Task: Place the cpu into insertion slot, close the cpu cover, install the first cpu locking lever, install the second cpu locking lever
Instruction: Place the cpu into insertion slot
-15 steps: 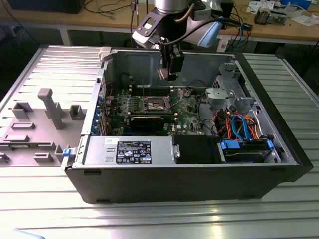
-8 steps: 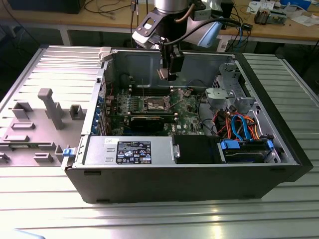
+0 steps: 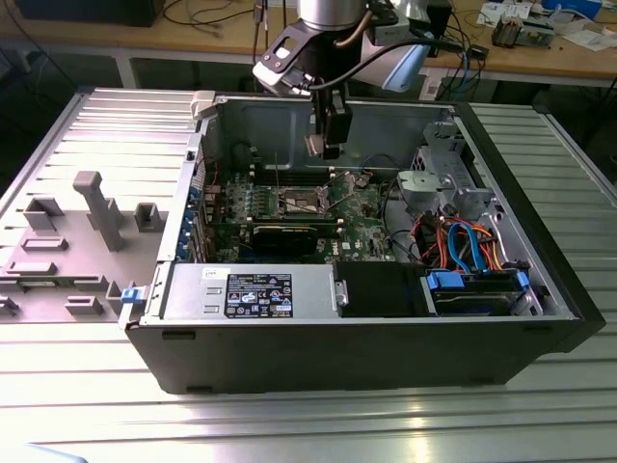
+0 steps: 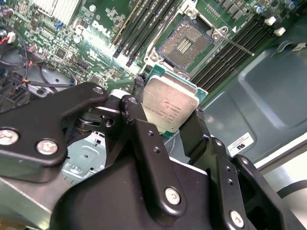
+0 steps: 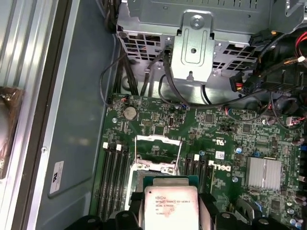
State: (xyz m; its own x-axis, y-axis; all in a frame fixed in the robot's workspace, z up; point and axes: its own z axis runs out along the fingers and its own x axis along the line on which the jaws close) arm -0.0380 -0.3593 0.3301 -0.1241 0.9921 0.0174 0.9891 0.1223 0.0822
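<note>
My gripper (image 3: 324,147) is shut on the cpu (image 4: 169,103), a small square chip with a silver-grey top, held by its edges between the two black fingers (image 4: 139,103). It hangs above the motherboard inside the open computer case. The insertion slot (image 4: 183,44) lies below and a little beyond the chip, its dark centre bare inside a silver rim. In the first wrist view the cpu (image 5: 171,203) sits in front of the cpu cover (image 5: 158,139), a thin silver frame that is swung up and open. A thin wire lever (image 4: 235,45) stands loose beside the slot.
Long black memory slots (image 4: 144,28) flank the socket on both sides. A metal drive cage (image 5: 194,43) and bundles of cables (image 3: 463,241) crowd the exterior view's right of the case. A black graphics card (image 3: 289,234) lies nearer the front. The case wall (image 3: 280,121) rises behind the gripper.
</note>
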